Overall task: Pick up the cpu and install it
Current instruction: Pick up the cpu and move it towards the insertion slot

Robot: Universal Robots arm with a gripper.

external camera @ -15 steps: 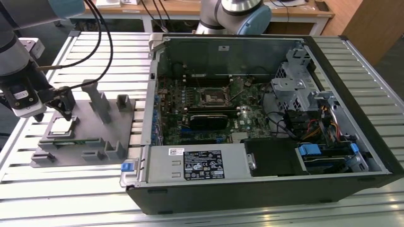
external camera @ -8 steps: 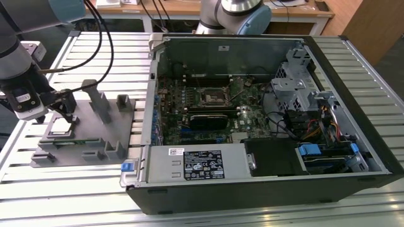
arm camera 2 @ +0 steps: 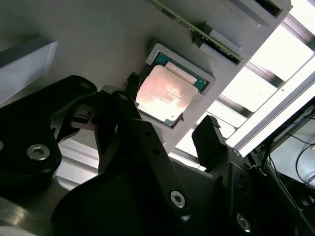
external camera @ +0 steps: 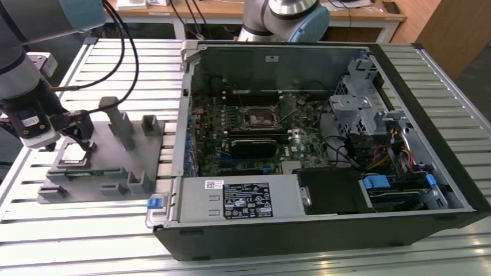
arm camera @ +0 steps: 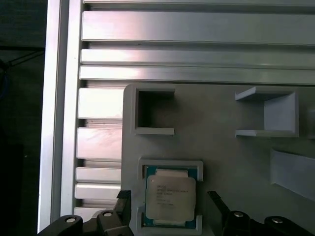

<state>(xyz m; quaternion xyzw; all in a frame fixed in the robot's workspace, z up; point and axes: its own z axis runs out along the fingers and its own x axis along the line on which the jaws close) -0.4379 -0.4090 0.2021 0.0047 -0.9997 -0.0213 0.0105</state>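
My tool (arm camera 2: 170,104) hangs spread over the grey fixture (external camera: 115,167) at the exterior view's left end of the desk (external camera: 92,230). One of its fingers (arm camera: 124,206) stands on each side of the cpu (arm camera: 171,196), so the chip sits between them, ready for a grip on its edges. I judge that neither touches it yet. The cpu lies flat, metal top up, in a pale square nest that keeps it square to my approach. The open computer case (external camera: 322,230) lies well apart. Its socket (external camera: 261,118) looks unfilled, so I judge the install not yet done.

Parted fingers (arm camera 2: 210,142) astride the cpu (arm camera 2: 162,96)
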